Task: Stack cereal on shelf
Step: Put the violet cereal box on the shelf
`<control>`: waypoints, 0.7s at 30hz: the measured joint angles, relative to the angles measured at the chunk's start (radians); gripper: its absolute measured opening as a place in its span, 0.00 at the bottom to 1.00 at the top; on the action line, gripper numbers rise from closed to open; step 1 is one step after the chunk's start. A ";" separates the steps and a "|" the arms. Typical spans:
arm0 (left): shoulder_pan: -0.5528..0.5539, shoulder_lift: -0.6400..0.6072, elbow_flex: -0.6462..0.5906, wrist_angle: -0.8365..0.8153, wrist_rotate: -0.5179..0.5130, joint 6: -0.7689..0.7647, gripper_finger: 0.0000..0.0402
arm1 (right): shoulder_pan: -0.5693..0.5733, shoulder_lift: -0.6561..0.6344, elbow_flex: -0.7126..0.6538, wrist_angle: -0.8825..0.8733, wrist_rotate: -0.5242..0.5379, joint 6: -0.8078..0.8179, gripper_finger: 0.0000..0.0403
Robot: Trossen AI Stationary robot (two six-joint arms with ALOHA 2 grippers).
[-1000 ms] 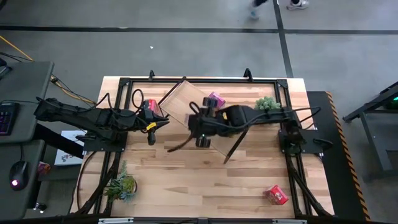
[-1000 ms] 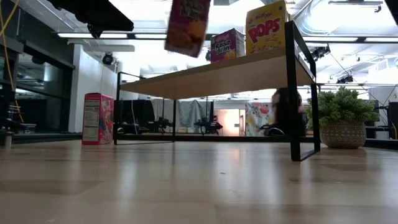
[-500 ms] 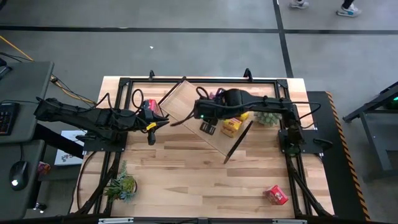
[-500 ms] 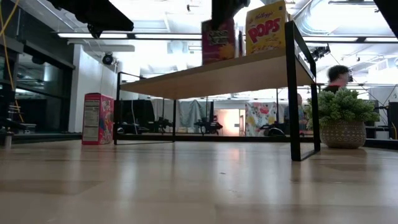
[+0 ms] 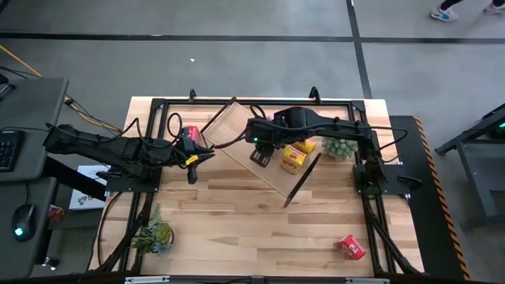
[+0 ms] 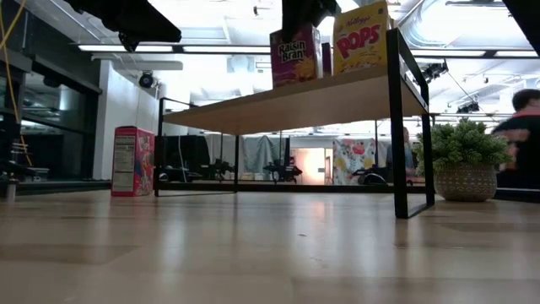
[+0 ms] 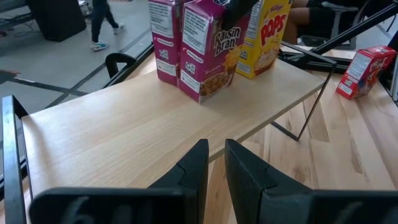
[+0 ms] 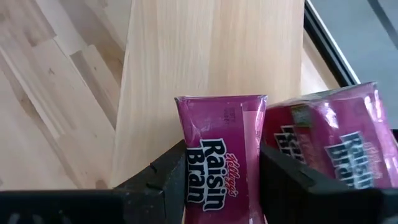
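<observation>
The shelf (image 5: 237, 130) is a light-wood board on dark end frames, standing slantwise at the table's far middle. On it stand a yellow cereal box (image 6: 360, 38) and a magenta one (image 7: 163, 37). My right gripper (image 8: 221, 180) reaches down over the board, shut on another magenta cereal box (image 6: 294, 55) next to them. My left gripper (image 7: 216, 163) hovers at the shelf's left end, shut, holding nothing. A red cereal box (image 6: 132, 160) stands on the table by that end. Another red box (image 5: 349, 247) lies near the front right. My right gripper pinches the magenta box's broad front and back between its two fingers, close to the box's top. The fingers come slanting down from above. The box stands upright with its base on the shelf board (image 7: 199, 93), beside the other magenta box.
A potted plant (image 6: 464, 165) stands by the shelf's right end and another (image 5: 154, 234) sits at the near left corner. The shelf's left half (image 7: 124, 124) is bare board. People move in the room behind the table.
My right gripper has carried the magenta box toward the table's far edge and the other boxes, rolling its wrist. The box, tilted in the air a second ago, has come upright and down onto the shelf board beside the second magenta box.
</observation>
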 joint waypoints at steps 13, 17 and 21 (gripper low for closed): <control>0.000 0.000 0.000 0.000 0.000 0.000 0.12 | -0.003 0.003 -0.002 0.013 -0.024 0.026 0.50; 0.000 0.000 0.000 0.000 0.000 0.000 0.12 | -0.006 0.004 -0.002 0.033 -0.008 0.047 0.60; 0.000 0.000 0.000 0.000 0.000 0.000 0.12 | -0.009 0.004 -0.002 0.075 -0.009 0.047 0.66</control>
